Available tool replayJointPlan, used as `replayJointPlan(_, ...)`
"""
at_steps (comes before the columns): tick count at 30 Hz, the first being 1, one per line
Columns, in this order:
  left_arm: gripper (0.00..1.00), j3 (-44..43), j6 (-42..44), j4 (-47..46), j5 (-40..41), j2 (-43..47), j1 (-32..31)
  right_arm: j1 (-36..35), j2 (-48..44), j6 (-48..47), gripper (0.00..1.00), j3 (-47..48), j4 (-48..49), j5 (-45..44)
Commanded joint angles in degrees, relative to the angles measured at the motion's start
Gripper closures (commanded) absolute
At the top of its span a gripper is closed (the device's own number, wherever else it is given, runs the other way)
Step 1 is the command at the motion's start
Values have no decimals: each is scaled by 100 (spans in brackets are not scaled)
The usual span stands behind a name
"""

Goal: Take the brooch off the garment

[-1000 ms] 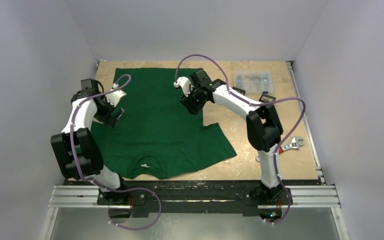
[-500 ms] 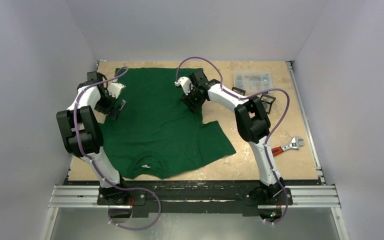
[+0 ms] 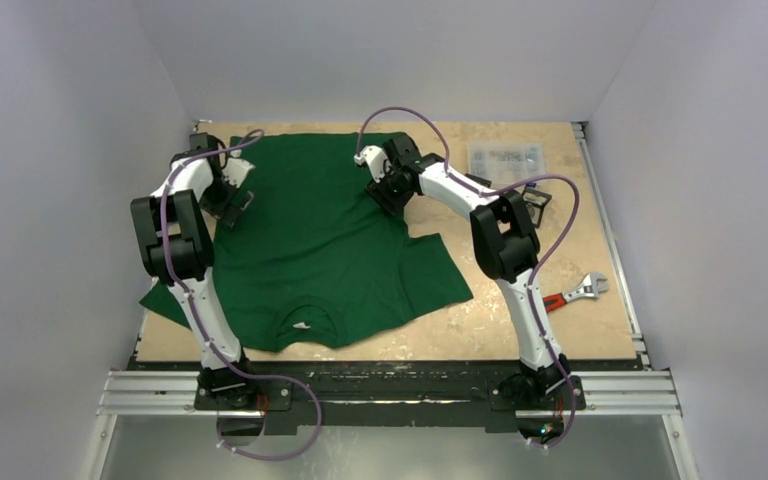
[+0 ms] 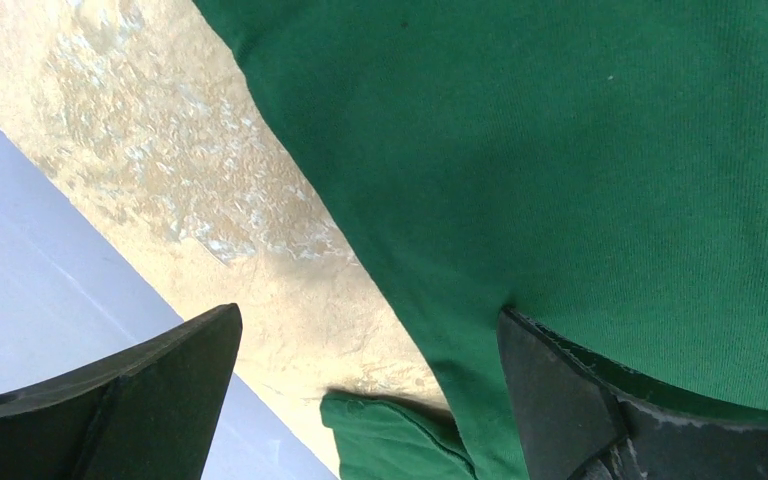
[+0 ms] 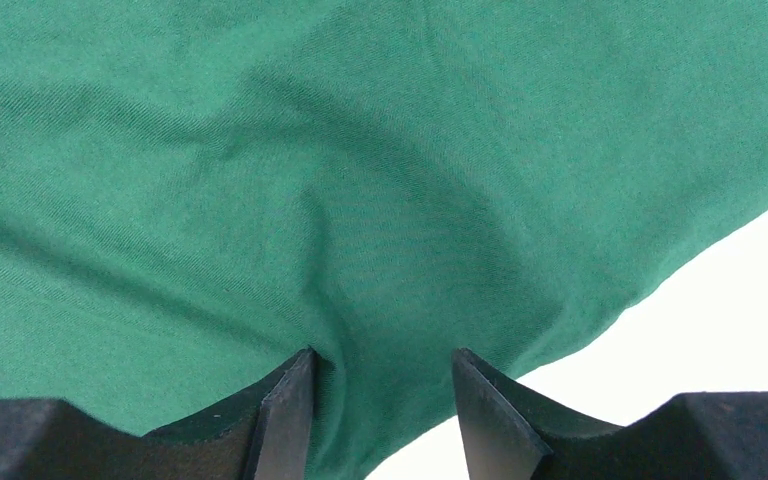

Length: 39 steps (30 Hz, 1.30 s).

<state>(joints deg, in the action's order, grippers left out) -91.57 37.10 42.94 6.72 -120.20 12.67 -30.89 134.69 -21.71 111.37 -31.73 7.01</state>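
The garment [image 3: 310,240], a dark green T-shirt, lies spread on the table [image 3: 520,330], its neck and white label toward the arms. No brooch shows in any view. My left gripper [image 3: 231,203] sits at the shirt's left edge. In the left wrist view it [image 4: 370,345] is wide open, one finger [image 4: 560,400] on the cloth [image 4: 580,150] and the other over bare table [image 4: 260,280]. My right gripper [image 3: 389,191] is at the shirt's right edge. Its jaws [image 5: 380,370] stand partly apart, tips pressed into the fabric [image 5: 310,150], with a ridge of cloth between them.
A clear plastic box [image 3: 505,158] stands at the back right, with a small black object [image 3: 532,197] just in front of it. A red-handled wrench [image 3: 575,292] lies near the right edge. White walls close in on three sides of the table.
Both arms have reached farther toward the back. My left gripper has slid up the shirt's left edge, and the left sleeve now shows. The right gripper has shifted slightly back.
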Motion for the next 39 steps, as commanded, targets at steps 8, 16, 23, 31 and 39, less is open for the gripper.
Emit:
replayJointPlan(8,0,-572,-455,121,-627,436,-27,66,-687,308,42,218,221,736)
replayJointPlan(16,0,-927,-488,34,-719,261,-115,75,2,652,46,1162,570,59)
replayJointPlan(23,0,-1056,-206,-414,-91,-186,-267,123,337,499,59,1062,1255,-681)
replayJointPlan(31,0,-1274,107,-528,243,-624,-336,126,850,97,65,1263,1404,-1065)
replayJointPlan(39,0,-1557,430,-582,479,-1108,-355,127,1219,-273,65,1468,1530,-1440)
